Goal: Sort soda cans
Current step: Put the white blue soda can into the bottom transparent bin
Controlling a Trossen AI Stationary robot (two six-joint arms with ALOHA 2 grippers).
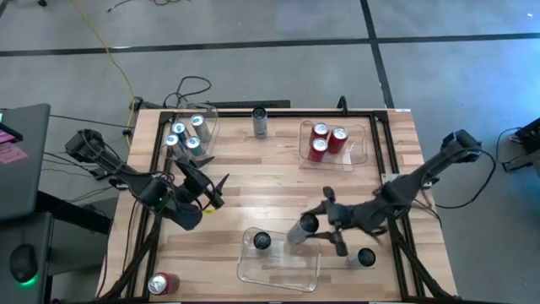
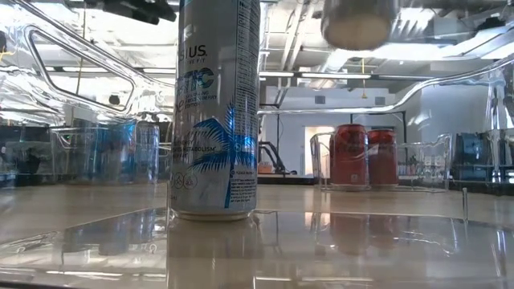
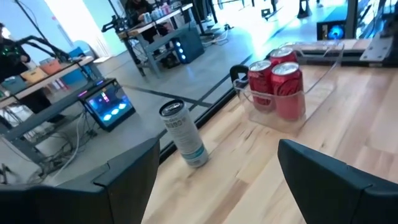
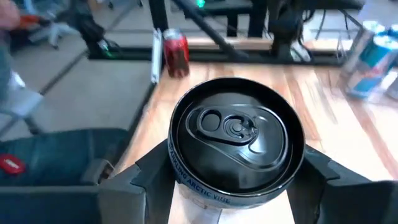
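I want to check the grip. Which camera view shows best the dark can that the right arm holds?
The right wrist view: the dark can fills the picture, top and tab clear, between the right claw fingers. The high view shows it small beside the front bin. The low view shows only its base, hanging. The left wrist view misses it.

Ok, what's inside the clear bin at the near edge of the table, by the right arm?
One dark can stands in the clear bin. The right gripper holds another dark can over its edge, hiding that corner.
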